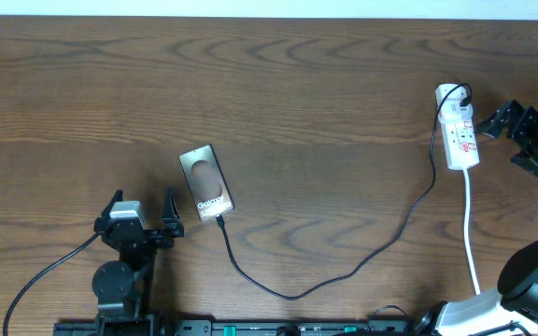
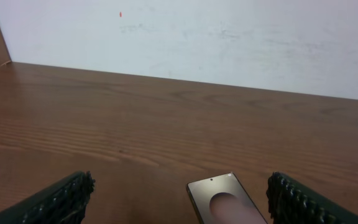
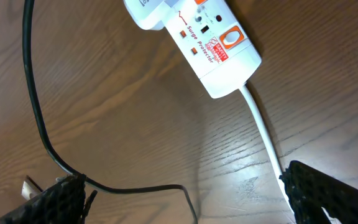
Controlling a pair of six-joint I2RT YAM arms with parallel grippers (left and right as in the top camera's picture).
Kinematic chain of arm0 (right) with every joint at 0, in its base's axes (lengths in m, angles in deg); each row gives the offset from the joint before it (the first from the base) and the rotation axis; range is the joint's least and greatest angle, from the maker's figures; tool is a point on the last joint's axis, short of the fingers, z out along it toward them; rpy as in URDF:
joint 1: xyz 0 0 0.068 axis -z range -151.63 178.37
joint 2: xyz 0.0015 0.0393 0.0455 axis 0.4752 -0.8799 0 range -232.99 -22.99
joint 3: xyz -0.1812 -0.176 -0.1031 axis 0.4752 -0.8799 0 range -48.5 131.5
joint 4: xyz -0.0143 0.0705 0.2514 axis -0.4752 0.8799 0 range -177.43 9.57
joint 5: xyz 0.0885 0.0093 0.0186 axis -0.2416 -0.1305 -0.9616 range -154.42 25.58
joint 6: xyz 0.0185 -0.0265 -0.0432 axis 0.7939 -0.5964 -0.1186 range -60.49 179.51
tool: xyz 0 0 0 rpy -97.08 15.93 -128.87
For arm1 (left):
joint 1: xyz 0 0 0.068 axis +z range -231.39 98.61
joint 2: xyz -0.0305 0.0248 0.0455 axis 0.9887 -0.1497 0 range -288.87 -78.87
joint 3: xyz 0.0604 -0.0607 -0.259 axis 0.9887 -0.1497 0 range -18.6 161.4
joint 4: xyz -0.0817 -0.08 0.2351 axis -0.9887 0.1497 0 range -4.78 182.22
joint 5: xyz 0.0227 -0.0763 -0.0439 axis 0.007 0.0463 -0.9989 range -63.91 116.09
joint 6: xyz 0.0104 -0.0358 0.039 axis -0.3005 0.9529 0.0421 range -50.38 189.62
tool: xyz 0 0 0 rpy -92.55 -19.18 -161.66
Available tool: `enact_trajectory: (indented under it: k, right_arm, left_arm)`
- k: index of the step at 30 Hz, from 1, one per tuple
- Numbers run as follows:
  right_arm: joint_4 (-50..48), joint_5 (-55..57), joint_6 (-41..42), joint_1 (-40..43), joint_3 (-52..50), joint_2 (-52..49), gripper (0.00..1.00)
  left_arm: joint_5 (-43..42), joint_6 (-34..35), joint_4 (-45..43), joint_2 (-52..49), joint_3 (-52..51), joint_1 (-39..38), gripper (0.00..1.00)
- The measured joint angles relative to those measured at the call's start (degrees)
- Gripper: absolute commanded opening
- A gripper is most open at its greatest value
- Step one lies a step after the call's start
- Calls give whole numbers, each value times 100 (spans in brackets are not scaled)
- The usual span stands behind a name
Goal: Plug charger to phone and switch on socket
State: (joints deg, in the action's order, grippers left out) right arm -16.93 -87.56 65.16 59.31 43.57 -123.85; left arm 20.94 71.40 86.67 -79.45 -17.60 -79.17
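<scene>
The left fingers point(image 1: 169, 207) stand wide apart with nothing between them, and the phone point(image 1: 206, 182) lies flat on the worktop point(image 1: 297, 84) just beyond their right tip. The right fingers point(image 1: 496, 119) also gape empty, with the socket point(image 1: 458, 126) close in front of them. The charger point(image 1: 344, 271) trails from the socket across to the phone's near end.

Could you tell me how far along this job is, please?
Looks nearly done: thin black charger cable meets the dark rectangular phone's bottom edge. In hand: nothing; left gripper and right gripper are open, the right near the white power strip socket. Left, likely: switching it on.
</scene>
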Motion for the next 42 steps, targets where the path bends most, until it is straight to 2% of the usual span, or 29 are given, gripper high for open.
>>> enact_trajectory:
  k: [20, 25, 28, 34, 36, 42]
  right_arm:
    - [-7, 31, -2, 0, 0, 0, 99]
    - [-660, 144, 2, -28, -31, 13, 99]
    - [-1510, 192, 2, -192, -424, 216, 99]
    - [-4148, 205, -76, -1086, -2299, 1386, 99]
    - [-5884, 273, -68, -1519, -3329, 1982, 99]
    - [-9208, 699, -127, -2564, -5812, 3648, 99]
  left_arm:
    - [0, 15, 0, 0, 0, 0, 91]
    - [-2, 17, 0, 0, 0, 0, 91]
    - [0, 17, 2, 0, 0, 0, 91]
    - [26, 17, 7, 0, 7, 0, 91]
    - [39, 17, 13, -4, 11, 0, 91]
    - [59, 17, 22, -2, 11, 0, 91]
